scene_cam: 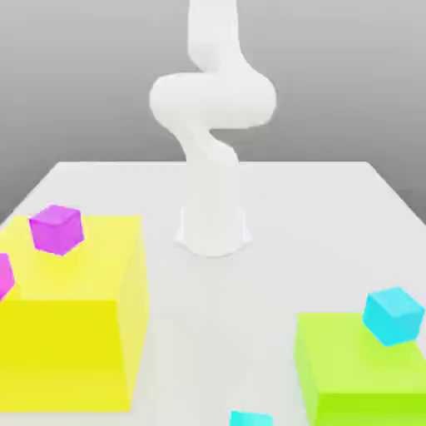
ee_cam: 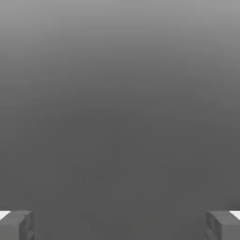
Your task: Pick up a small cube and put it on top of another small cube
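Observation:
A small cyan cube (scene_cam: pixel 393 314) sits on top of the big green block (scene_cam: pixel 362 370) at the exterior view's right. The top of another small cyan cube (scene_cam: pixel 250 418) peeks in at the lower edge, on the table just left of the green block. My white arm (scene_cam: pixel 212 108) rises from its base at the table's middle and bends upward out of the picture. In the hand view my gripper (ee_cam: pixel 120 225) is open, its two grey fingertips (ee_cam: pixel 16 225) wide apart with plain grey background and nothing between them.
A big yellow block (scene_cam: pixel 71 312) stands at the exterior view's left with a small magenta cube (scene_cam: pixel 56 229) on top and another magenta cube (scene_cam: pixel 4 274) at its left edge. The white table (scene_cam: pixel 316 225) stretches between the blocks and around the arm's base.

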